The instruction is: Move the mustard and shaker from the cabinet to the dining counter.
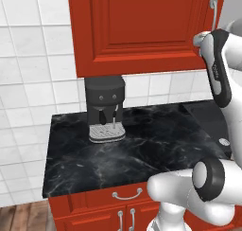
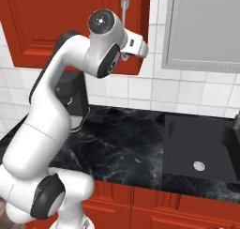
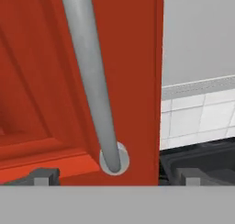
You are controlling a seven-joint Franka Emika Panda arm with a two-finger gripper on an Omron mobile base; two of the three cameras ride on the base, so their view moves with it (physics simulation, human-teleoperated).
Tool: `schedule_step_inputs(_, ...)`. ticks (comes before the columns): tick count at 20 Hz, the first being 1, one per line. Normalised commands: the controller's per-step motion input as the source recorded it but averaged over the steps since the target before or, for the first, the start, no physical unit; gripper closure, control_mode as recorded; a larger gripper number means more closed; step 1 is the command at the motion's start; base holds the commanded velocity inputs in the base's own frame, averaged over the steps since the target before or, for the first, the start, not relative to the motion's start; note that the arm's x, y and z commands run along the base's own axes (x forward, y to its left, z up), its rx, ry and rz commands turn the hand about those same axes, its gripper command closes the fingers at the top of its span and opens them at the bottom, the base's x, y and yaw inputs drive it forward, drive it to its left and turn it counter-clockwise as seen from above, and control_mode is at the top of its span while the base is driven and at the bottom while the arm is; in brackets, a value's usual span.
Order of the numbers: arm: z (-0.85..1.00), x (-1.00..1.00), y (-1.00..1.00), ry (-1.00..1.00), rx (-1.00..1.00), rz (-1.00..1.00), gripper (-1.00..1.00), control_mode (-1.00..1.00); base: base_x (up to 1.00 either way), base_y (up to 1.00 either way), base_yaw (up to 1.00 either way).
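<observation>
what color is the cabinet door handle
Silver-grey, a smooth bar handle on the red cabinet door; it shows best in the hand view.

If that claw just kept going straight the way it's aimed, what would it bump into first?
Most likely the silver handle on the red cabinet door. It runs right between the gripper's open jaws, with the closed door just behind. How near it is, the picture doesn't settle.
</observation>
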Motion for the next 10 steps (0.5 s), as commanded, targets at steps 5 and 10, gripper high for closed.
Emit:
schedule_step_inputs(5, 0.0, 0.31, 0.0, -0.35, 0.04, -0.02, -1.0, -1.0, 0.0, 0.0, 0.0)
schedule_step_inputs(10, 0.0, 0.27, 0.0, -0.33, 0.0, 0.0, -1.0, -1.0, 0.0, 0.0, 0.0)
